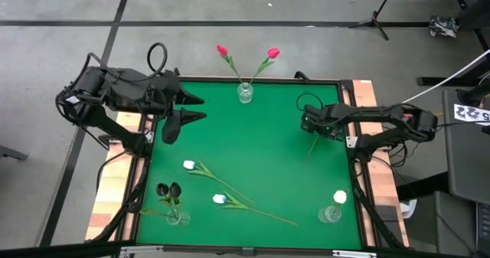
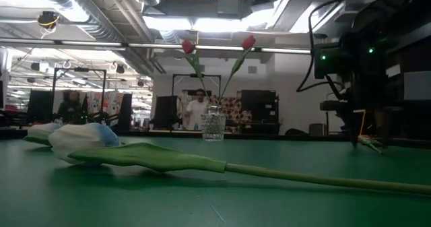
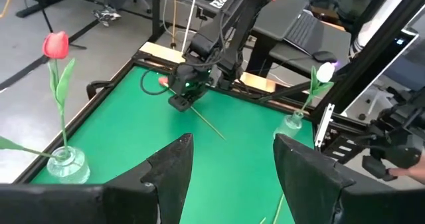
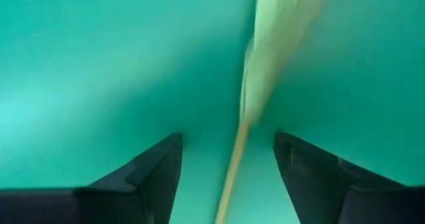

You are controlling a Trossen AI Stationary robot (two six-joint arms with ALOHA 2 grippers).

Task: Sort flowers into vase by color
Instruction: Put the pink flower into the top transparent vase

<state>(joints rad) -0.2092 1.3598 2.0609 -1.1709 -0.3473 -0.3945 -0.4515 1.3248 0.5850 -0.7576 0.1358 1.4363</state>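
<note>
You have a green table mat [image 1: 260, 128] in a wooden frame [image 1: 115, 189] carrying three small glass vases: one [image 1: 245, 93] at the far edge with two pink-red tulips, one [image 1: 174, 214] at the near left corner with dark tulips, one [image 1: 331, 212] at the near right with a white tulip. Two white tulips [image 1: 218, 183] lie flat between the near vases, and another stem [image 1: 311, 147] lies toward the right side.

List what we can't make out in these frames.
- Flower under the right gripper: high view, the arm covers its head, but left wrist view shows it pink-red; right wrist view shows only a blurred stem between open fingers.
- Black tulips' vase: absent from low view, outside the frame.
- White tulip: low view, near, blurred.
- Left gripper: open, idle.
</note>
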